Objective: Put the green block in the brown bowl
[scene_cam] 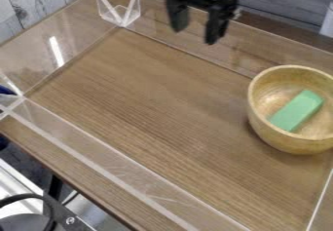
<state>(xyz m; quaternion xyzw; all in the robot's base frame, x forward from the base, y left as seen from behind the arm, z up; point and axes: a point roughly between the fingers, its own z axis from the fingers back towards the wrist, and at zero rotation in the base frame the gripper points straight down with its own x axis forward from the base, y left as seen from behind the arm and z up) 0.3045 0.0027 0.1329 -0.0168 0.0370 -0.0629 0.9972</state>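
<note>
The green block (299, 110) lies inside the brown bowl (267, 81), tilted across the yellowish floor, its long side running from the near-left toward the far-right of the bowl, and it looks settled against the inner wall. The bowl sits on the wooden counter (143, 98) at the right side, close to the clear acrylic wall (78, 147) that fences the work area. The hand (197, 22) hangs up and to the left of the bowl, well apart from it, pointing down with its two dark fingers spread wide and nothing between them.

Judged from how things lie, the placing is done and what remains is only to clear off cleanly. Doing that well means keeping the fingers spread, so nothing gets nipped, and holding the hand high above the bowl's thick rim, not sweeping low past it, since a nudge on the rim could tip the bowl or jolt the block out. The safest path leads away from the bowl, toward the far-left of it, where the counter is bare, steering short of the clear corner bracket (119, 9) standing there
</note>
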